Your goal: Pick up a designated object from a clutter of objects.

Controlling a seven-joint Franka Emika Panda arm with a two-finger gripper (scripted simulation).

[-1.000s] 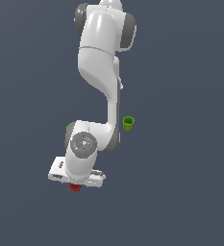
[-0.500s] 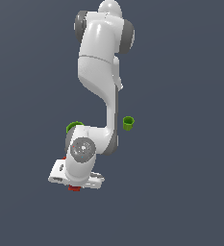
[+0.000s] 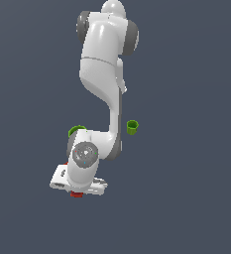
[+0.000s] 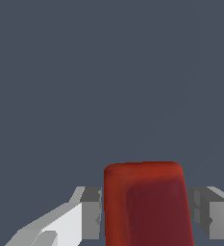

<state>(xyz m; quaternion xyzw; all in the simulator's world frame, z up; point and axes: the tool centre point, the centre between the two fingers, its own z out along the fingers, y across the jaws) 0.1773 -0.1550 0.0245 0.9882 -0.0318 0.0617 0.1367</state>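
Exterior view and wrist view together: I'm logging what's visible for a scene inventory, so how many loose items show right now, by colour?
Red: 1, the block, between the fingers of the hand.
Green: 2, the smaller cup and the larger cup, mostly hidden behind the arm.
Yellow-green: 0 in view.
Total: 3 items.
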